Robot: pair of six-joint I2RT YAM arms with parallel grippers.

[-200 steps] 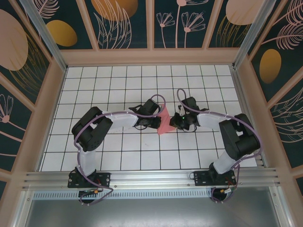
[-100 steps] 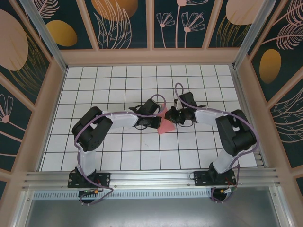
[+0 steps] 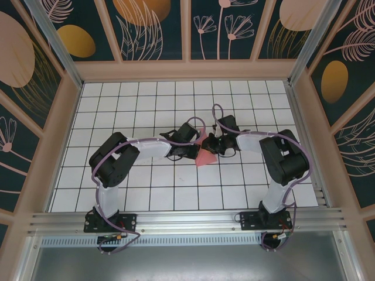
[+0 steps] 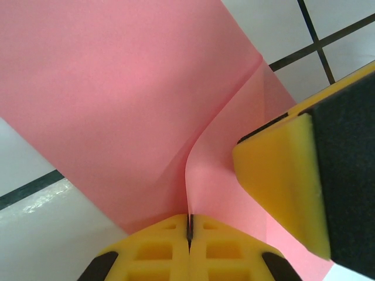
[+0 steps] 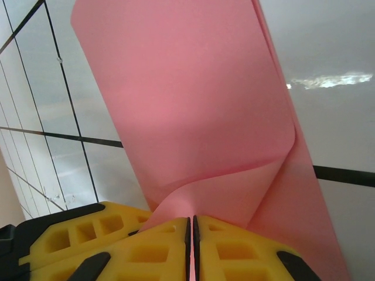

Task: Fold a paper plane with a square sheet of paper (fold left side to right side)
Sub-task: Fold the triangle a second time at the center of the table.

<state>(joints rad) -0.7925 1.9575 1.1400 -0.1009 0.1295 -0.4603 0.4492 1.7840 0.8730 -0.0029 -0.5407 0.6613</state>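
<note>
Reference: the white gridded table point(image 3: 146, 99). The left arm point(image 3: 117, 161) reaches from the table's near-left edge toward the table centre. The left gripper point(image 4: 188, 225) sits just left of the table centre; its yellow fingers are pressed fully together with no gap between them, pinching a raised fold of the square sheet of paper point(image 3: 204, 157); in the left wrist view the pink edge runs straight down into the seam between the two pads.

The sheet sits at about the table centre, between the two grippers; it is salmon pink, lifted and curled where it is gripped, with one crease running diagonally; whether its lower edge touches the table cannot be told.

The right gripper point(image 5: 191, 225) sits just right of the table centre, facing the left gripper; its fingers are slightly open, with a curled portion of the same sheet between them; one of its yellow fingers lies against the paper just beside the left gripper. The right arm point(image 3: 284, 164) rises from the table's near-right edge.
</note>
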